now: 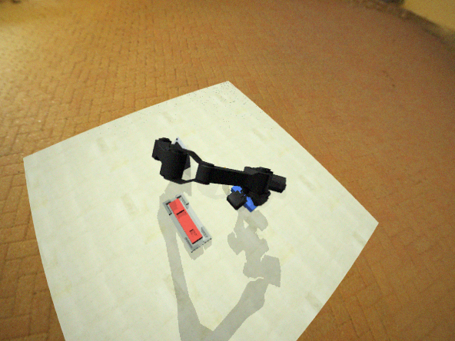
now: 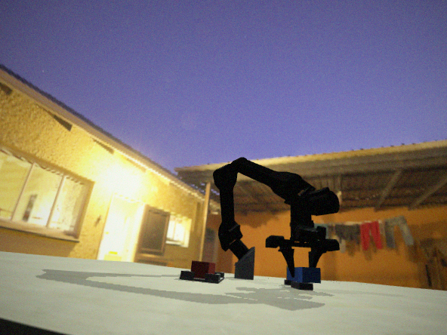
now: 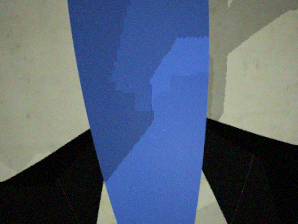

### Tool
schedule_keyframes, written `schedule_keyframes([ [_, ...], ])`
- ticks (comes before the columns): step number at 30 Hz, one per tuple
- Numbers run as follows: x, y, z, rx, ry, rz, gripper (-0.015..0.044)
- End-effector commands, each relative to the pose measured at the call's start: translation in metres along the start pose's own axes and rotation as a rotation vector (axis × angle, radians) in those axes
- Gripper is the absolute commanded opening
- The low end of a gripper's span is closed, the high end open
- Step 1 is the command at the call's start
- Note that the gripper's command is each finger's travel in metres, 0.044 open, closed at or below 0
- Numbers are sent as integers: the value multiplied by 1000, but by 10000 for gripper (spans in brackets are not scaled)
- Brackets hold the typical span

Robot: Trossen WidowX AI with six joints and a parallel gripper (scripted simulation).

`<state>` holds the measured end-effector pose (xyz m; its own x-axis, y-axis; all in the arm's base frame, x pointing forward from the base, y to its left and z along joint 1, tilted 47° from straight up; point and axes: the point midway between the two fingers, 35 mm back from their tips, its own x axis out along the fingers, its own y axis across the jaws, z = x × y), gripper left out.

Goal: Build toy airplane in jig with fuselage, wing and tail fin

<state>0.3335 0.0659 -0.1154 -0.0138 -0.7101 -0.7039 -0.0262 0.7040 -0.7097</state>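
The red fuselage (image 1: 185,223) (image 2: 203,267) lies flat in the grey cradle (image 1: 197,220) (image 2: 187,275), its top sockets empty. My gripper (image 1: 247,200) (image 2: 303,273) (image 3: 146,126) points down and is shut on the blue wing, one finger on each long side. The wing (image 1: 250,205) (image 2: 312,275) (image 3: 150,100) is level and sits low, just over its small dark stand (image 2: 302,286). Any small gap between wing and stand cannot be made out. The wing's tab is hidden. The tail fin cannot be made out; the arm covers part of the table in the top view.
The arm base (image 2: 245,266) stands behind, between the cradle and the wing's stand in the exterior view. The arm's links span above the pale table (image 1: 127,269). The cradle is left of the gripper in the top and exterior views.
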Motion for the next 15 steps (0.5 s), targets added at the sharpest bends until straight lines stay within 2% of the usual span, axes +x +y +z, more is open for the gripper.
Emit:
schedule_keyframes([
  [1,-14,1,10,9,-48,19,0],
  [15,-52,4,11,4,-32,20,0],
])
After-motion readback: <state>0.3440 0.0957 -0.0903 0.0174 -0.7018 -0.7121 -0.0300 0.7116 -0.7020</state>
